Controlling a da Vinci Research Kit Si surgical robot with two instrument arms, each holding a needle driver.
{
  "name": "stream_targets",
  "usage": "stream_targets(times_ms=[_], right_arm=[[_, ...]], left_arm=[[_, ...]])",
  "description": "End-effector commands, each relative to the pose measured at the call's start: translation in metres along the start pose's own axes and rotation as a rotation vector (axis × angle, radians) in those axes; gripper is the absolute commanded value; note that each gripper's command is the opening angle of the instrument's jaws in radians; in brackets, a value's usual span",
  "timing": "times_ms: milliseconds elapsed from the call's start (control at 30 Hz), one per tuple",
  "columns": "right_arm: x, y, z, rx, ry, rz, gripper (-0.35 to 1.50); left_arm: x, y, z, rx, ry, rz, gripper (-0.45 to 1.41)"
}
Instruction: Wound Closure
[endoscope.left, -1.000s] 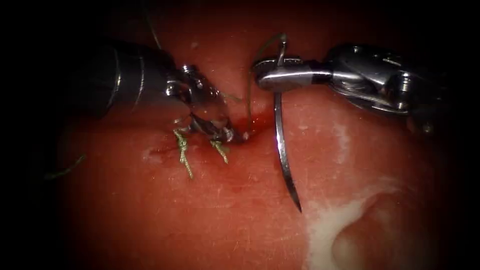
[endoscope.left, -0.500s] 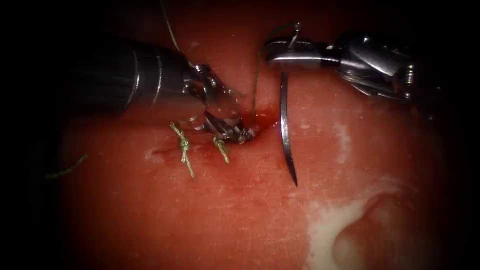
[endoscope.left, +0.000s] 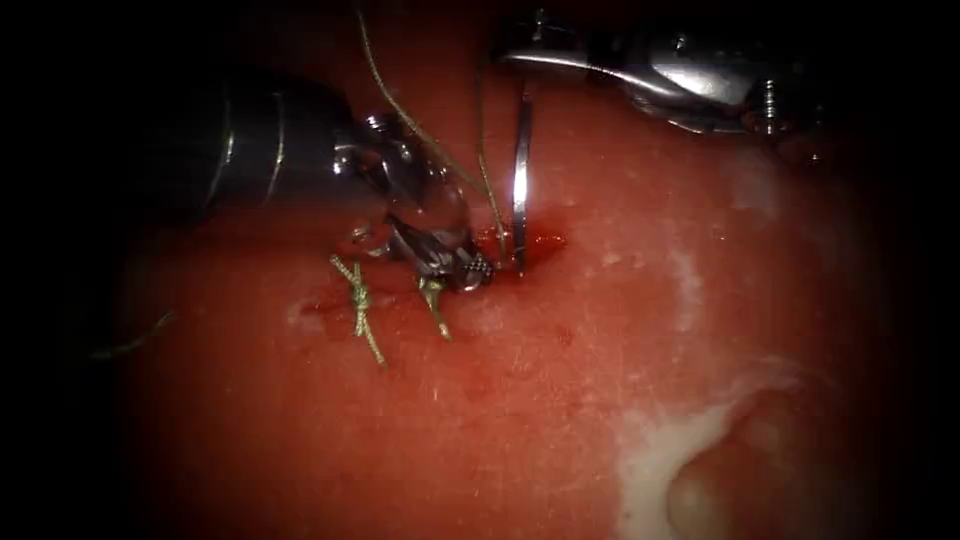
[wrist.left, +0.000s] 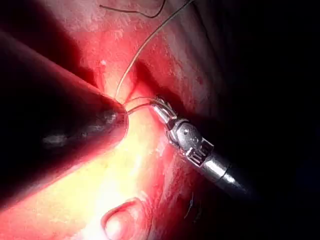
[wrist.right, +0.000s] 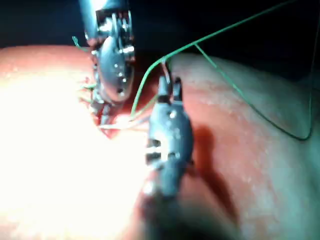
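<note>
My right tool is clamping the needle near its thread end, its point hanging just at the red fluid on the cut. My left tool is pinching the tissue edge left of it, thread trailing upward.

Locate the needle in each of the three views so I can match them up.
Endoscope view: the needle hangs from the right tool, held near its thread end, tip at the red fluid.
Left wrist view: the needle curves from the right tool to the left tool's tip.
Right wrist view: cannot tell; glare.
Shared landmark: the left tool at the cut.
</note>
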Motion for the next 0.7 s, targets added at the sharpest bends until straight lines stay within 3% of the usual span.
stream_targets(times_ms=[33,400,700], right_arm=[[-0.0002,0.0001,0.001,-0.009,0.004,-0.025,-0.35],[-0.0018,-0.0014,0.0011,0.02,-0.003,-0.053,-0.35],[-0.0022,-0.0034,0.001,0.058,-0.015,-0.057,-0.35]], left_arm=[[0.0003,-0.0001,0.0006,0.001,0.003,0.002,0.56],[0.0006,0.0002,0.0003,0.007,0.01,0.012,0.56],[0.0023,0.0022,-0.0036,0.037,0.086,0.007,0.55]])
